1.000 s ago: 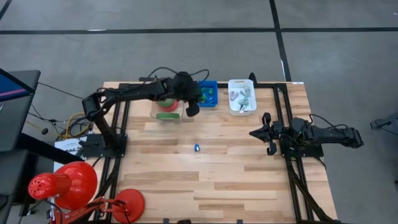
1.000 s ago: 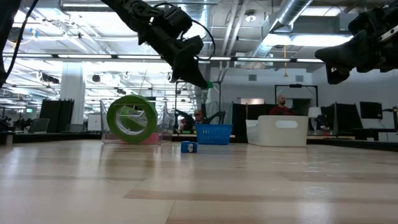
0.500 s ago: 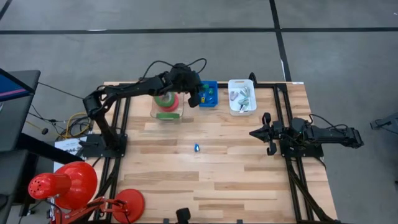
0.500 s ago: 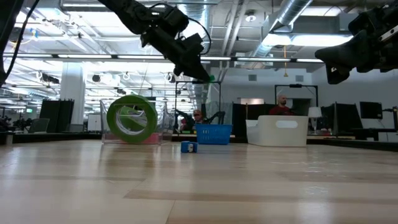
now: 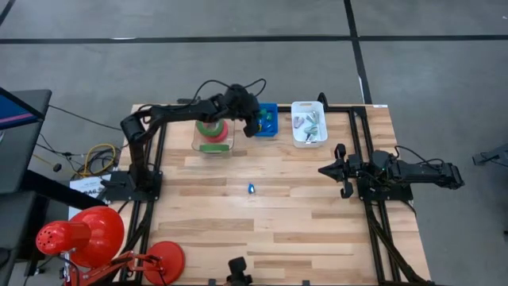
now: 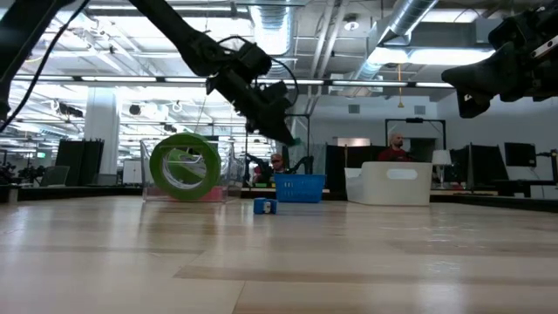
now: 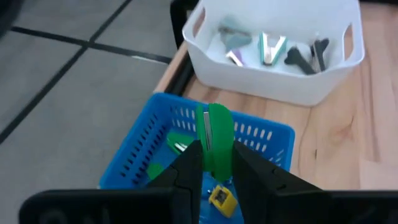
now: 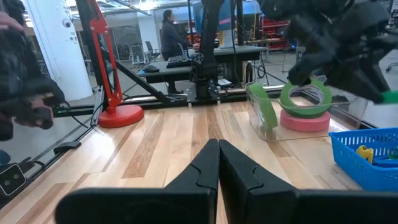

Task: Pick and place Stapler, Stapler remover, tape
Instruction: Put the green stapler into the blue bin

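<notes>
My left gripper (image 5: 255,125) hangs over the blue basket (image 5: 267,121) at the table's far side, shut on a small green stapler (image 7: 214,138). The basket holds a yellow stapler (image 7: 221,198) and green ones. A small blue stapler (image 5: 251,188) lies on the bare table's middle. Left of the basket, a clear box (image 5: 213,136) holds the tape: a green roll (image 8: 305,97) lies flat on a red-pink one (image 8: 303,119), and another green roll (image 6: 185,166) stands on edge. Stapler removers lie in the white bin (image 5: 309,123). My right gripper (image 5: 323,169) waits shut at the right. My left gripper pinches the green stapler's two flat sides (image 7: 217,163) between its two fingers, at the stapler's near end. The fingers slant down toward the table's right side and lie along the stapler. It sticks out past the fingertips, lifted clear above the basket.
Black frame rails run along the table's left and right sides. A red lamp (image 5: 87,237) stands at the near left corner. People sit in the room beyond the far edge.
My left gripper has carried the green stapler toward the far edge and a little to the right. It has sunk from beside the clear box to over the blue basket and stayed shut.
</notes>
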